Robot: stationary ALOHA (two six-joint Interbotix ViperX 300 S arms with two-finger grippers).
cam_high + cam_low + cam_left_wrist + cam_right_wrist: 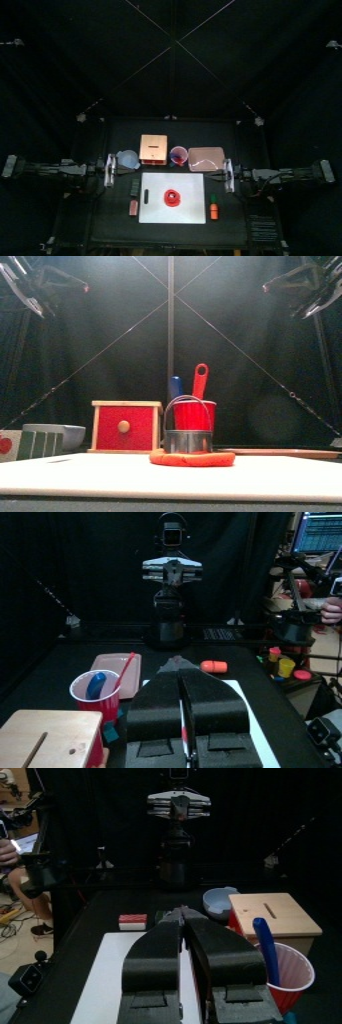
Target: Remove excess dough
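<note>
Black left gripper (178,664), right gripper (185,915) shut, empty, touching nothing

Left claw (179,670) closed off white board's corner, red cup (96,697) beside

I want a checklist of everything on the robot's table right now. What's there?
Surface: white board on the black table.
Job's things: red dough on the board, with a metal ring cutter on it.
Clutter: tan box, red cup holding tools, orange-red stick, small red block.
Grippers: left gripper and right gripper shut, both empty, off the board at either side.
Cables: nothing seen.
Surroundings: black curtains; a person's hand beyond them.
</note>
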